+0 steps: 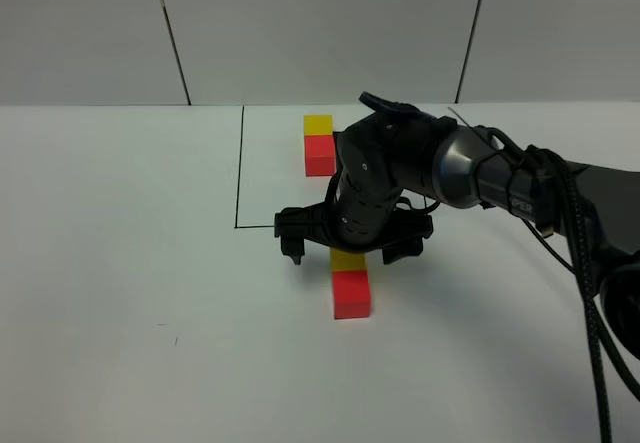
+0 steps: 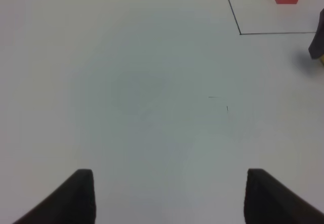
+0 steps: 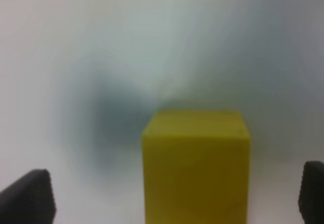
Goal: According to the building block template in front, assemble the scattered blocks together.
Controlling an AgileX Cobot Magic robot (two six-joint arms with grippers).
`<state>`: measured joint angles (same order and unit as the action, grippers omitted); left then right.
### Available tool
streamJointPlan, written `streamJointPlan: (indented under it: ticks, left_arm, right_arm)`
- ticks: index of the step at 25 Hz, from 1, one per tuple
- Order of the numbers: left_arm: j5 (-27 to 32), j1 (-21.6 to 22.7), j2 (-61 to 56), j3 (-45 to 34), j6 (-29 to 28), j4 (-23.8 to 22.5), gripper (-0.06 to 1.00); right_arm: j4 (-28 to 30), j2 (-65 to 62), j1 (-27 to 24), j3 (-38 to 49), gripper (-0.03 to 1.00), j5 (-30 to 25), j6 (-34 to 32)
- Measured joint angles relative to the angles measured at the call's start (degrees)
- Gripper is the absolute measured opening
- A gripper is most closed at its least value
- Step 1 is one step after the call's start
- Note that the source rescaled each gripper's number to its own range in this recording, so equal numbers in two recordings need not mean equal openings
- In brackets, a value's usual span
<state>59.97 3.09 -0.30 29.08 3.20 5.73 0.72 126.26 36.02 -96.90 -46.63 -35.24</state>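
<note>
Right arm (image 1: 470,168) is reaching in from the right across the white table (image 1: 120,263). Right gripper (image 1: 345,248) is hanging spread wide, straddling the yellow block (image 1: 348,259) without touching. Red block (image 1: 351,294) abuts it. Template pair (image 1: 319,145) sits behind. Left gripper (image 2: 169,193) is spread, empty.

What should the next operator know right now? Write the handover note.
Right gripper: open, low over the near pair, fingers either side of the yellow block, not closed on it.
Left gripper: open over bare table, holding nothing.
Template: yellow behind red, inside the marked outline.
Near pair: yellow block touching the red block, same order as the template.
Done: the pair appears assembled.
Left: likely only withdrawing the right arm; check alignment.
</note>
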Motion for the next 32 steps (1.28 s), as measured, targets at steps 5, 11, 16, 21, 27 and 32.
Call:
streamJointPlan:
  ticks: [5, 11, 16, 21, 27, 32]
  left_arm:
    - [0.00, 0.00, 0.00, 0.00, 0.00, 0.00, 0.40]
    - [0.00, 0.00, 0.00, 0.00, 0.00, 0.00, 0.40]
    - [0.00, 0.00, 0.00, 0.00, 0.00, 0.00, 0.40]
    - [0.00, 0.00, 0.00, 0.00, 0.00, 0.00, 0.40]
    - [0.00, 0.00, 0.00, 0.00, 0.00, 0.00, 0.40]
    - [0.00, 0.00, 0.00, 0.00, 0.00, 0.00, 0.40]
  right_arm:
    - [0.12, -4.04, -2.69, 0.50, 1.00, 0.55, 2.73]
    - [0.16, -9.05, -10.70, 7.44, 1.00, 3.56, 8.78]
    - [-0.16, -16.64, -20.78, 18.10, 1.00, 11.38, 12.08]
    - [-0.10, -24.92, -30.26, 25.95, 1.00, 12.74, 16.93]
    - [1.84, -36.95, -34.08, 30.49, 1.00, 11.23, 24.73]
    - [2.68, -48.28, -33.46, 31.63, 1.00, 5.55, 26.38]
